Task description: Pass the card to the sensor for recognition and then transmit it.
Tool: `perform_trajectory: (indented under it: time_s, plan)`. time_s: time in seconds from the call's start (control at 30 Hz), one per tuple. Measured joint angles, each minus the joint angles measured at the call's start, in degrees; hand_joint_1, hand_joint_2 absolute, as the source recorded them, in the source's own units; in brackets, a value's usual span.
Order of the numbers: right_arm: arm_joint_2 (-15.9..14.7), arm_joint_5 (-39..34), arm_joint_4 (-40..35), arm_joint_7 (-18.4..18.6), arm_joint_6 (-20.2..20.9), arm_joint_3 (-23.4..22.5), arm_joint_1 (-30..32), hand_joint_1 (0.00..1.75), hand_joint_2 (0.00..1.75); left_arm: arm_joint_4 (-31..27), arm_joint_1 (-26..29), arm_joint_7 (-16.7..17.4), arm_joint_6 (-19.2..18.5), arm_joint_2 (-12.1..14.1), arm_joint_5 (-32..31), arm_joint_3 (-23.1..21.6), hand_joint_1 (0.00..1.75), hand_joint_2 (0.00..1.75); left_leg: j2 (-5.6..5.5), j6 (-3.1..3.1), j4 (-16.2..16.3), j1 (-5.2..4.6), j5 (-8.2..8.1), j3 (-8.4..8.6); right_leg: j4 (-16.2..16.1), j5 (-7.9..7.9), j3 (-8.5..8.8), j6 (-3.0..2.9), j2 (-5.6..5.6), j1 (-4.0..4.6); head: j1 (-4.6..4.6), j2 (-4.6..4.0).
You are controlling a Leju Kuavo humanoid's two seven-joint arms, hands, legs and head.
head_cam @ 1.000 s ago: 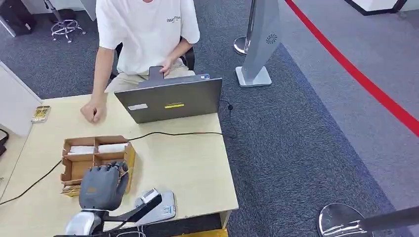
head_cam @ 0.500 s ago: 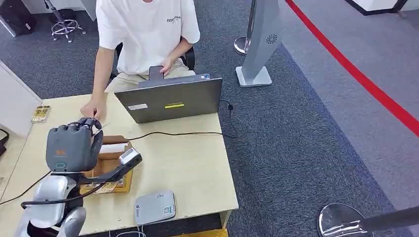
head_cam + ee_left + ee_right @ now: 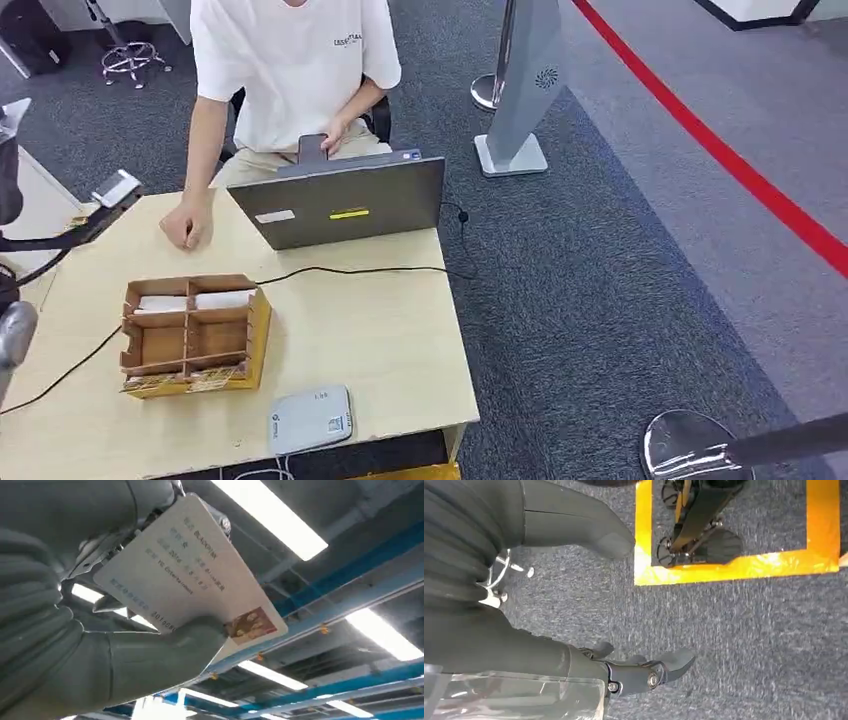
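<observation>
In the left wrist view my left hand [image 3: 75, 630] pinches a white card [image 3: 190, 580] between its thumb and fingers; the card bears lines of print and a small photo and faces down toward the wrist camera. The head view shows my left hand [image 3: 8, 175] raised at the far left edge, high above the table's left side. The sensor, a flat grey-white card reader [image 3: 311, 419], lies near the table's front edge, well away from the hand. My right hand [image 3: 499, 630] hangs over grey carpet, fingers apart, holding nothing.
A partitioned cardboard box [image 3: 190, 335] stands on the wooden table [image 3: 380, 340] left of the reader. An open laptop [image 3: 340, 205] sits at the far edge, with a seated person [image 3: 290, 70] behind it resting a hand [image 3: 185, 228] on the table. A cable [image 3: 350, 270] crosses the tabletop.
My left arm has swung up and to the left with the card, from over the box, to the picture's left edge.
</observation>
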Motion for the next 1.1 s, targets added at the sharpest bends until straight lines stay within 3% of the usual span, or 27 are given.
perform_trajectory:
  time_s: [0.17,0.33,0.73,1.1]
  plan:
    - [-0.55,-0.07,1.42,-0.02,-0.57,0.35,0.05,0.0,1.75,2.79,-1.53,2.42,0.31,3.14,-0.02,-2.62,1.75,1.75,-0.04,0.0,0.0,-0.01,-0.01,-0.06,-0.01,-0.01,-0.03,0.0,-0.02,-0.01,0.02,0.0]
    - [-0.87,-0.09,2.05,-0.02,-0.63,0.39,0.12,0.0,1.75,4.11,-2.57,2.46,-0.26,4.13,-0.02,-4.17,1.75,1.75,-0.04,0.0,0.0,-0.03,-0.01,-0.1,-0.02,-0.01,-0.05,0.0,-0.03,-0.02,0.02,0.0]
    - [-0.94,-0.15,2.49,0.0,-0.63,0.55,-0.05,0.0,1.75,5.07,-4.08,2.22,-2.77,4.0,-0.02,-5.59,1.75,1.75,-0.05,0.0,0.0,-0.02,-0.01,-0.09,-0.01,0.0,-0.05,0.0,-0.03,-0.02,0.02,0.0]
    - [-0.94,-0.35,2.49,0.28,-0.63,0.74,0.19,0.0,1.75,5.68,-3.08,1.87,-1.46,4.0,-0.02,-5.57,1.75,1.75,-0.03,0.0,0.0,-0.02,-0.01,-0.14,-0.01,-0.01,-0.09,0.0,-0.02,-0.02,0.02,0.0]
